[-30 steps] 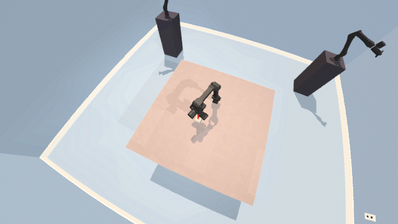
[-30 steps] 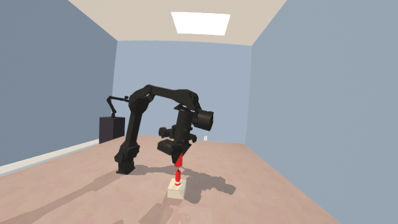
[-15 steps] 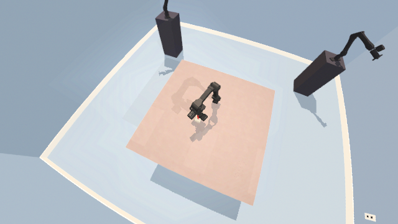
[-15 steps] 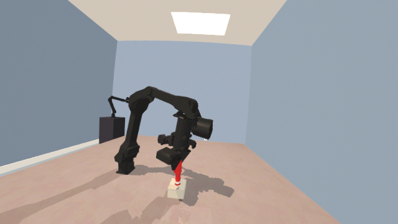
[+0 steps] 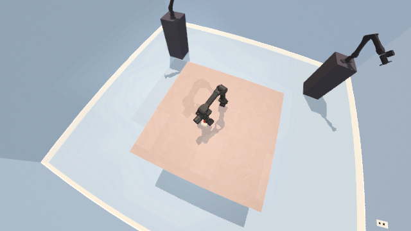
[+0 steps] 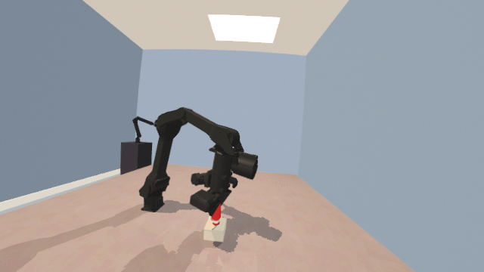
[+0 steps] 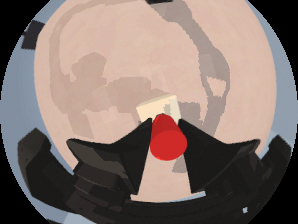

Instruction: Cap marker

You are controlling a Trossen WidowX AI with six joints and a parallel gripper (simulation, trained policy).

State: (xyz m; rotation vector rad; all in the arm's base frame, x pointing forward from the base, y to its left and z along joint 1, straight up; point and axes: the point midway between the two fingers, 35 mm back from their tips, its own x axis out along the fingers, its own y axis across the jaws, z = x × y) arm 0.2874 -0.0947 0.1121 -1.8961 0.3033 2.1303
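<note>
"Cap (image 6: 216, 212) (image 7: 168, 145), red: how many do we count, and where?"

"We count one, directly over the one pale holder block (image 5: 203, 124) (image 6: 215, 235) (image 7: 157, 106), narrow end down. In the exterior view it's tilted slightly."

"Fingers?"

"We see two, one on either side of the cap, clamped on it. One gripper (image 5: 205, 120) (image 6: 217, 210) (image 7: 165, 121), low over the block."

"Marker (image 6: 215, 222)?"

"One. We get just a short bit, white with red, between the cap's lower end and the top of the block. The rest is hidden; we can't tell whether the cap is fully on."

"Arms?"

"Three in the top view. One working arm (image 5: 212, 97) (image 6: 198, 121), its foot behind the block in the exterior view, on the same one pinkish table top (image 5: 244, 128) (image 6: 321, 234) (image 7: 125, 30). Two others, well apart from the block, each on its own dark pedestal: we log a first pedestal (image 5: 176, 36) (image 7: 32, 37) and a second pedestal (image 5: 331, 75) (image 6: 130, 156)."
</note>
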